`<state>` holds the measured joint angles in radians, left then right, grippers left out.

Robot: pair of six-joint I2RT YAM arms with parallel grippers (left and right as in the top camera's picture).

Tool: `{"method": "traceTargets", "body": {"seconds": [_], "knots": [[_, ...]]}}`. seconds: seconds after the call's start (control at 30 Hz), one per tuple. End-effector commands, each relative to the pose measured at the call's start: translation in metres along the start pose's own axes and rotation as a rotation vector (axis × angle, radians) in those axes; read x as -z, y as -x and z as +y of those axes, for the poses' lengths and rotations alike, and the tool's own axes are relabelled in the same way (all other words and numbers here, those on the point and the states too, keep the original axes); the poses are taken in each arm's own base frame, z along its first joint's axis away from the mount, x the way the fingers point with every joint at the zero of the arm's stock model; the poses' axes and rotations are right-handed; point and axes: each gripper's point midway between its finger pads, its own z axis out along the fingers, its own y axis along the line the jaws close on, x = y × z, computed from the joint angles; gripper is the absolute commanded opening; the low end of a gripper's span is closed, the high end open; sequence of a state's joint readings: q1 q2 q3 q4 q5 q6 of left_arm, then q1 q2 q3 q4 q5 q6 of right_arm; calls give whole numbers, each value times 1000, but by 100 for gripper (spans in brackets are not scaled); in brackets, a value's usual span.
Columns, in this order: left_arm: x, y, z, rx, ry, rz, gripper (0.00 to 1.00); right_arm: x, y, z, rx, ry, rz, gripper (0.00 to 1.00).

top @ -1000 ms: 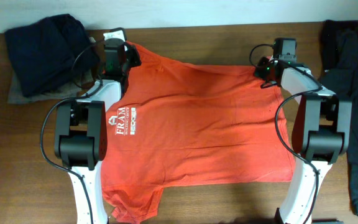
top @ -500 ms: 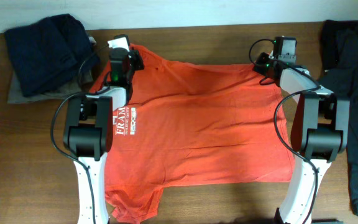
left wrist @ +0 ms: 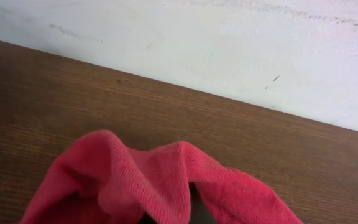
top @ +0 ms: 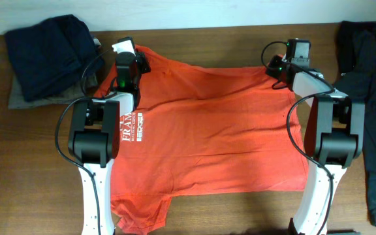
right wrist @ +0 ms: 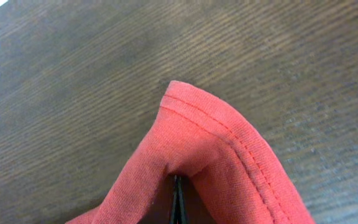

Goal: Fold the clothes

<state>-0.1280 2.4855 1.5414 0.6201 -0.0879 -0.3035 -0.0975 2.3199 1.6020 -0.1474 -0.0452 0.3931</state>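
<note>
The clothes, a red-orange T-shirt (top: 207, 130) with white lettering (top: 130, 126), lie spread across the wooden table (top: 240, 212). At the shirt's far left corner, my left gripper (top: 130, 56) is shut on a bunched fold of the cloth (left wrist: 160, 183), which hides its fingers in the left wrist view. My right gripper (top: 276, 68) holds the far right corner. Its dark jaws (right wrist: 177, 199) are pressed together under a stitched hem (right wrist: 229, 143) that drapes over them. Both corners are held near the table's far edge.
A pile of dark navy clothes (top: 47, 55) sits at the far left of the table. A dark garment (top: 371, 104) hangs along the right side. A white wall (left wrist: 229, 43) rises just beyond the table's far edge.
The left arm has lowered slightly, carrying the shirt's left corner with it. The right gripper has moved slightly toward the far edge. Both stay shut on the cloth.
</note>
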Motion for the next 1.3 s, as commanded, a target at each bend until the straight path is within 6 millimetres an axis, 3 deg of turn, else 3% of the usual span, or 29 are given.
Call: {"method": "traceTargets", "body": {"seconds": [0.0, 0.2, 0.33, 0.47, 0.57, 0.67, 0.73, 0.83, 0.9, 0.93, 0.97, 1.07, 1.17, 1.27], "knots": [[-5, 3, 2, 8, 15, -21, 1, -31, -48, -16, -7, -37, 106, 4], [-16, 11, -5, 9, 2, -51, 1, -34, -37, -13, -5, -23, 57, 6], [-24, 14, -8, 10, -5, -70, 1, -34, -21, -16, -2, -48, -10, 20], [-26, 29, -9, -6, 2, -102, 1, -31, -15, -16, 0, -51, -29, 20], [-27, 40, -14, -6, -10, -125, 1, -24, -9, -13, 1, -47, -38, 34], [-27, 52, -19, -4, -21, -148, 10, -13, 5, -8, 4, -36, -67, 49], [-27, 60, -21, -2, -26, -163, 12, -1, 19, -4, 2, -26, -98, 61], [-27, 71, -25, 0, -33, -186, 21, 23, 46, 3, -3, -7, -156, 65], [-25, 85, -29, 3, -41, -210, 24, 51, 69, 8, 43, -2, -204, 89], [-24, 89, -30, 4, -43, -218, 33, 58, 73, 8, 62, -4, -210, 96], [-22, 95, -32, 5, -46, -226, 39, 66, 77, 8, 78, -12, -217, 99], [-12, 120, -39, 8, -56, -261, 42, 92, 93, -1, 84, -75, -254, 99], [4, 148, -46, 7, -53, -251, 48, 131, 110, 1, 77, -93, -293, 99], [22, 158, -47, -5, -21, -143, 53, 173, 111, 5, 77, -97, -274, 99]]}}
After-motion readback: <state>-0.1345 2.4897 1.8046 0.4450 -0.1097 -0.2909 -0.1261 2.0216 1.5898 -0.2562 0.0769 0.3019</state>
